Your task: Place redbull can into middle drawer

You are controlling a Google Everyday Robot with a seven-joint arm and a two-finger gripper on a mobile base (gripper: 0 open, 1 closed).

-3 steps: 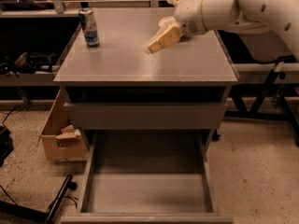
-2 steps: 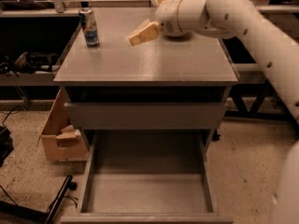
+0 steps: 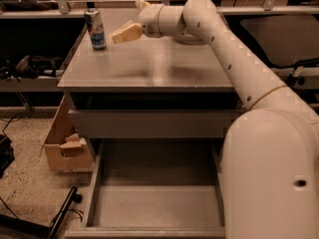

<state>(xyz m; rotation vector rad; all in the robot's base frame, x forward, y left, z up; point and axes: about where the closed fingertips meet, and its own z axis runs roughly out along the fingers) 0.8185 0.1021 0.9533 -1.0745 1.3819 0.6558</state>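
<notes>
While can (image 3: 95, 29) is standing on worktop (image 3: 149, 66), tool (image 3: 127, 33) is hovering just beside it | step: likely approaching for grasp | tool open or closed: open | next: enclosing can squarely, then carrying it to open drawer (image 3: 154, 205)

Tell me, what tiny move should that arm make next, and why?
Probably ease the gripper a little to the left, toward the slim blue-and-silver redbull can. The gripper hovers just right of the can without touching it. The can stands upright near the back left corner of the flat grey cabinet top. The wide shallow grey middle drawer below is already pulled open.
</notes>
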